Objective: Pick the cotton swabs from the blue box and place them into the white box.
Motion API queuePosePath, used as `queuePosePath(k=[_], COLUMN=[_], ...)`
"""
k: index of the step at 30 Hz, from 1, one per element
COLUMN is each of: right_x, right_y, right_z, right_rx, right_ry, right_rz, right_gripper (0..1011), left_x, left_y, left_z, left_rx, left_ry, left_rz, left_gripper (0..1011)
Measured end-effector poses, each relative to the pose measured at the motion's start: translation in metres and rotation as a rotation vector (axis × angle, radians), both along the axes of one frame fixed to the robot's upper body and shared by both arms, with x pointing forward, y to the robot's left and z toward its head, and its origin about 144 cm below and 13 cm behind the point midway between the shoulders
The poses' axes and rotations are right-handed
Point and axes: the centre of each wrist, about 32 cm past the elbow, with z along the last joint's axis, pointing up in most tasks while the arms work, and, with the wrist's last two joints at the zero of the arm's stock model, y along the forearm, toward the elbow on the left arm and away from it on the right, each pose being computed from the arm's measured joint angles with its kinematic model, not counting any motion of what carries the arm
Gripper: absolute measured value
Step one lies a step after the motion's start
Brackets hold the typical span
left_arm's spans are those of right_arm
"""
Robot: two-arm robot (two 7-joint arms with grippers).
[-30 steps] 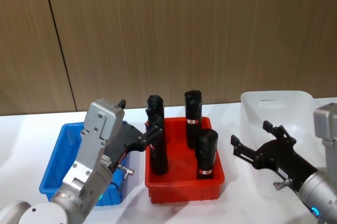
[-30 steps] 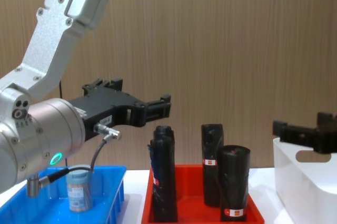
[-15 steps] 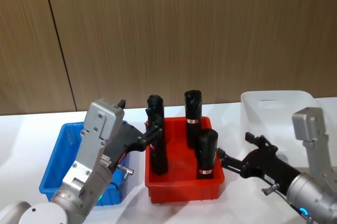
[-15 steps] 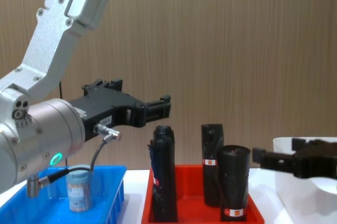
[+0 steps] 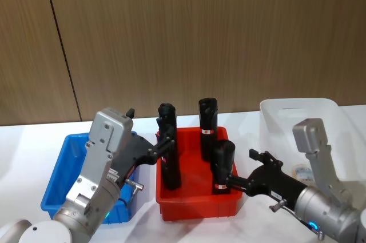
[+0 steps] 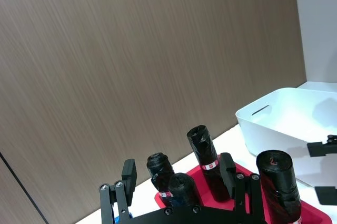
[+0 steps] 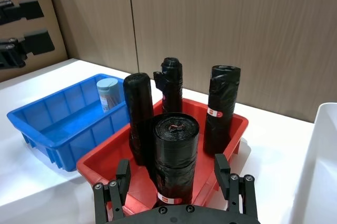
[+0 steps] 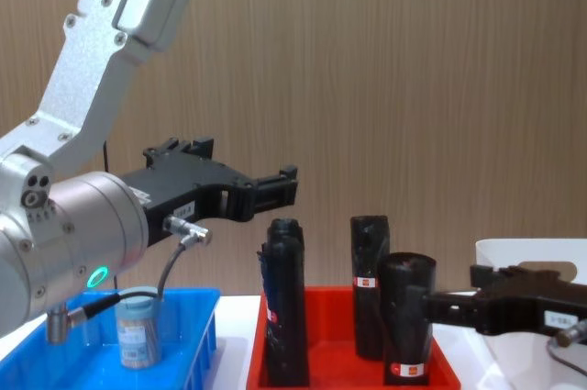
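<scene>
- The cotton swabs, a small clear plastic cylindrical jar with a pale grey-blue round lid (image 8: 138, 329), stand upright in the shallow bright blue rectangular plastic bin (image 5: 57, 181) at the left of the table; the right wrist view shows the jar (image 7: 108, 93) against the bin's far wall, on the side next to the red tray.
- The jar looks light and stiff, and its smooth plastic wall is probably slippery. The surest hold would be across the round body just under the lid, squeezed gently so the thin wall does not flex and the jar stays upright.
- The left gripper (image 8: 275, 186) hangs above the blue bin's right edge with its black fingers spread and nothing between them.
- The right gripper (image 5: 251, 174) is low at the near right corner of the red rectangular plastic tray (image 5: 197, 207), fingers spread and empty, beside the nearest of the tall black cylinders with red-white labels (image 5: 221, 166).
- The taller white rectangular plastic bin with rounded corners (image 5: 274, 112) stands at the far right; something pale lies inside it, but I cannot tell what.
- To reach the white bin the jar must pass the black cylinders, which look easy to knock over.
</scene>
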Motion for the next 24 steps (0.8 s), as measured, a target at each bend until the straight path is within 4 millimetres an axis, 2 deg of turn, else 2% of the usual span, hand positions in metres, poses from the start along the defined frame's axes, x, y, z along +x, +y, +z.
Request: queuePosePath(k=[24], right_x=[0.031], right_y=[0.021], right_z=[-0.004], right_rx=[-0.025], right_ry=[-0.003], right_rz=[0.045], right_gripper=[1002], left_x=[0.0], left_y=[0.0], left_z=[0.0], left_rx=[0.0], left_ry=[0.0], left_rz=[0.0], left_gripper=[1004])
